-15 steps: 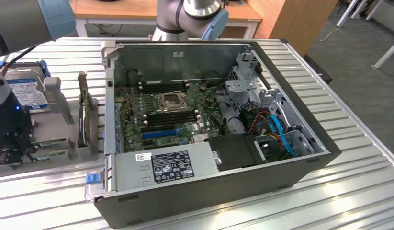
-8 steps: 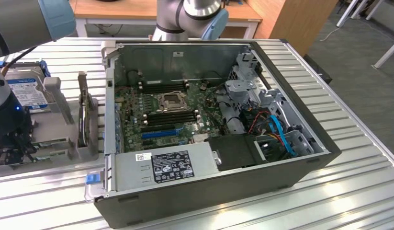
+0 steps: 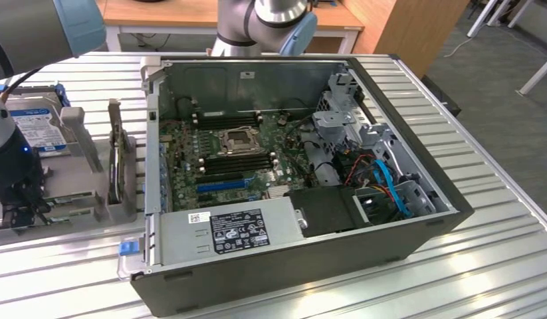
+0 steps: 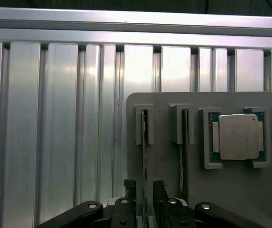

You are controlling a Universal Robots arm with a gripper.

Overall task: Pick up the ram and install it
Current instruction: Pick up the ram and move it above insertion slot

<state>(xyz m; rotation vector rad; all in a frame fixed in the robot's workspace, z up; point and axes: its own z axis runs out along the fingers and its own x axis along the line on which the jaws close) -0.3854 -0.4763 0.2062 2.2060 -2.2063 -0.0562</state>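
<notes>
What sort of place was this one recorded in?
Probably a robotics lab bench set up for PC assembly: an open computer case sits on a ribbed aluminium table, a grey holder carries ram sticks and a processor chip, and wooden desks stand behind.

Open computer case (image 3: 300,279) sits on the table (image 3: 495,226). Holder (image 3: 82,129) stands on the table just beside the case, at the exterior view's left. Inside the case: motherboard (image 3: 186,159) on the floor, processor socket (image 3: 235,140) near its middle, power supply (image 3: 228,231) along the near wall. Hard drive (image 3: 32,127) rests at the holder's far end. In the holder, the ram (image 4: 144,152) stands on edge in a slot, with a second stick (image 4: 184,152) in the neighbouring slot and the processor chip (image 4: 238,137) in a recess beyond that. Pincer (image 4: 144,188) straddles the ram, a gap on each side.
</notes>
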